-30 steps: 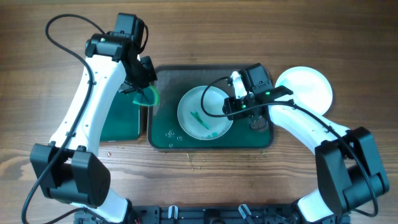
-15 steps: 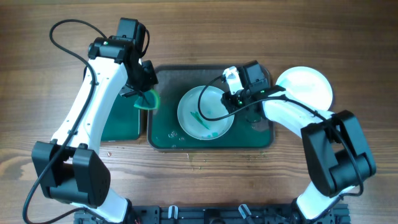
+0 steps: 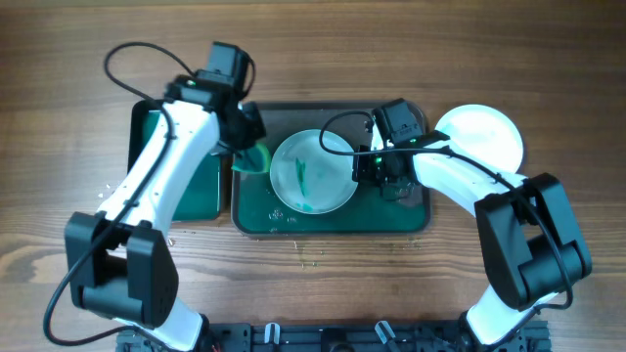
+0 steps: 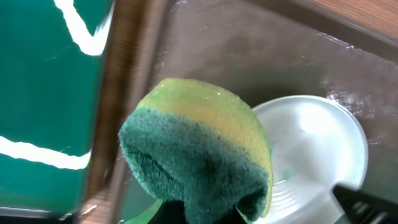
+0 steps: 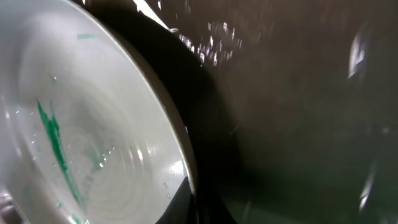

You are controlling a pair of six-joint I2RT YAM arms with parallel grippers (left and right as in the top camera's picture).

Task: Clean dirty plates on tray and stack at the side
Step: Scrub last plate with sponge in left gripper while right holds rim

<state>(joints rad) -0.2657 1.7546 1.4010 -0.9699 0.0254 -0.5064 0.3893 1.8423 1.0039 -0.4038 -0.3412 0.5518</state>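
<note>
One white plate (image 3: 311, 172) with a green streak lies in the large dark tray (image 3: 333, 223). My right gripper (image 3: 365, 168) is shut on the plate's right rim. In the right wrist view the plate (image 5: 81, 137) fills the left side, its streak showing, and the right gripper (image 5: 194, 208) pinches its edge. My left gripper (image 3: 247, 147) is shut on a green and yellow sponge (image 3: 257, 157) at the plate's left edge. The sponge (image 4: 199, 149) bulges above the left gripper (image 4: 199, 216) in the left wrist view, with the plate (image 4: 317, 155) just behind it.
A clean-looking white plate (image 3: 481, 139) sits on the wooden table to the right of the tray. A smaller tray with a green base (image 3: 191, 186) lies to the left. Water drops speckle the large tray's base (image 5: 298, 112).
My right gripper has shut on the plate's rim, and the plate has shifted a little left. My left arm has carried the sponge right, from the small tray's edge to the plate.
</note>
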